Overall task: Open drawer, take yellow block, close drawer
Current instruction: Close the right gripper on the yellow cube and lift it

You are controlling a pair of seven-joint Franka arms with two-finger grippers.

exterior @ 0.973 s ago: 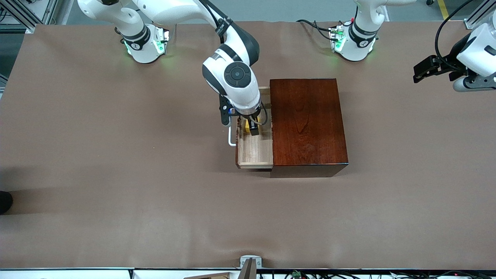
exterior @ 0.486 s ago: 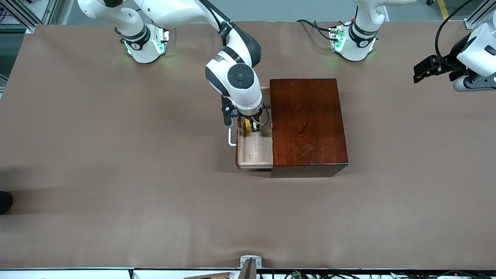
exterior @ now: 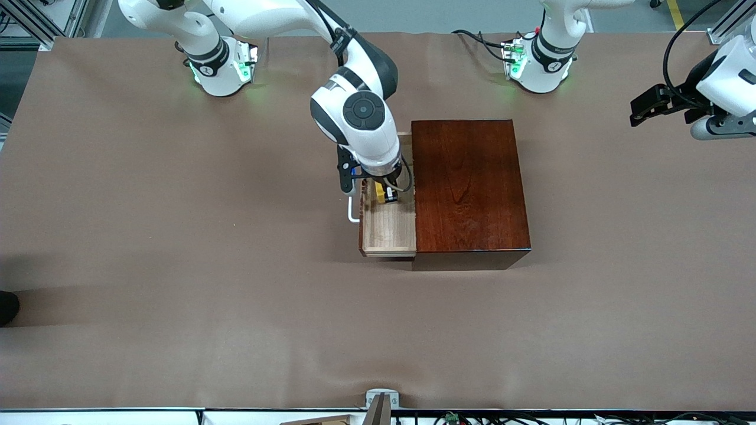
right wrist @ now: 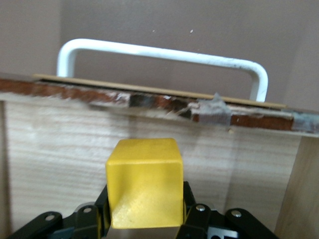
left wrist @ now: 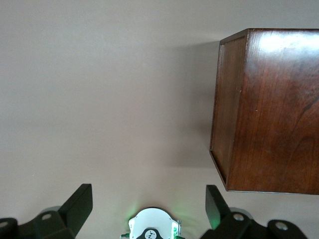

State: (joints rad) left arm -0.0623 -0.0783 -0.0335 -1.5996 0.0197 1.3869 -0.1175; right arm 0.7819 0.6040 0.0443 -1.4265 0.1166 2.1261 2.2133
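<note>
Since a second ago my right gripper has gone from spread to clamped on the yellow block, and I am now raising it slightly inside the open drawer. The block is sitting between my fingers, over the drawer's pale floor, close to the white handle. The wooden box is standing beside it on the counter. My left gripper is waiting, spread open, over the counter's left-arm end.
</note>
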